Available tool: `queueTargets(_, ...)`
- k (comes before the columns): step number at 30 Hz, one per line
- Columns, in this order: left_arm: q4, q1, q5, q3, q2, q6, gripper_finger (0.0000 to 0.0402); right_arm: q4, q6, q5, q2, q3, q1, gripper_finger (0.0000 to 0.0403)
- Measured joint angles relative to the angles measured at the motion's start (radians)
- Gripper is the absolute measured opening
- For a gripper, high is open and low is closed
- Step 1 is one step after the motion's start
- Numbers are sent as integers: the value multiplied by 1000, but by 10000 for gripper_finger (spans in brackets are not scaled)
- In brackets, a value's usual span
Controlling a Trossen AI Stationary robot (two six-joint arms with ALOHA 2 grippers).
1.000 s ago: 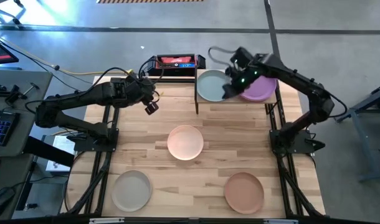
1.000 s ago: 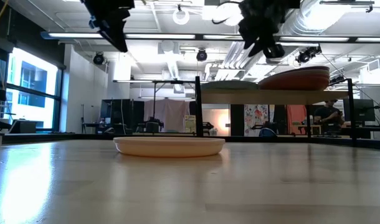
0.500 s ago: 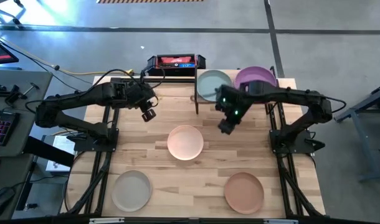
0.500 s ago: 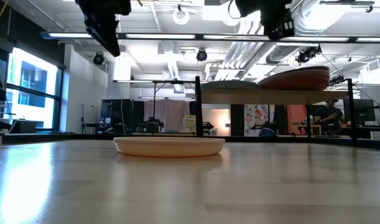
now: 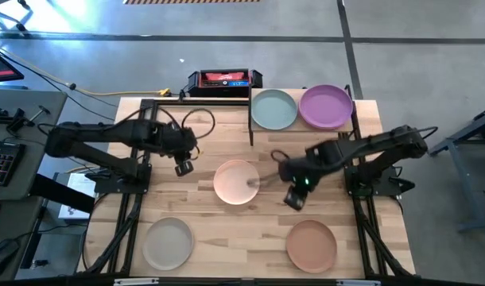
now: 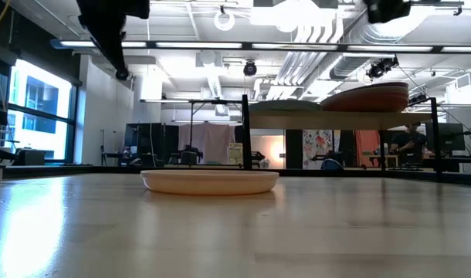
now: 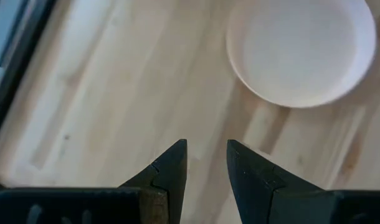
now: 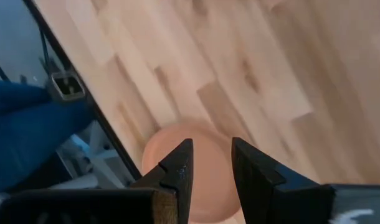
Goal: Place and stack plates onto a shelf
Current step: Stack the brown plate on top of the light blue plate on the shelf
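Plates sit in two places: a teal plate [image 5: 273, 110] and a purple plate [image 5: 326, 106] lie side by side on the shelf [image 5: 355, 110] at the far edge of the table [image 5: 203, 199], and three more wait on the table itself. Those are a peach plate [image 5: 236, 182] in the middle, a beige plate [image 5: 168, 243] at the near left and a terracotta plate [image 5: 311, 245] at the near right.

A second ago the right hand [image 5: 293, 198] was over the shelf, at the purple plate. It has since pulled away toward the near side and now hangs above bare wood between the peach and terracotta plates. Its fingers [image 8: 177, 171] stand a little apart with nothing between them, and its wrist view looks down on the terracotta plate [image 8: 177, 140]. So the purple plate looks delivered, and the terracotta one is probably next.

The left hand [image 5: 181, 168] has also come nearer and lower, and is now just left of the peach plate [image 7: 300, 51]. Its fingers [image 7: 168, 174] are slightly parted and empty too.

Three plates remain to be shelved, and they will have to go on top of the two already there.
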Motion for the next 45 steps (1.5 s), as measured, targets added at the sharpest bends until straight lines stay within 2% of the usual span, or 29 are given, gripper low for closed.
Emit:
queueTargets(10, 11, -163, 2, -62, 0, -177, 102, 60, 200, 67, 0, -92, 198, 91)
queueTargets(16, 11, -250, 2, -70, 0, -281, 102, 121, 282, 61, 0, -171, 258, 126)
queueTargets(20, 11, -301, 2, -70, 0, -328, 102, 206, 265, 71, 0, -240, 293, 154)
queueTargets(24, 15, -340, 2, -70, 0, -379, 102, 260, 254, 109, 1, -321, 322, 162)
queueTargets(34, 25, -383, -7, -70, 0, -420, 102, 404, 127, 116, 1, -503, 332, 143)
queueTargets(45, 76, -383, -12, -70, 0, -427, 102, 498, 105, 119, 1, -626, 332, 138)
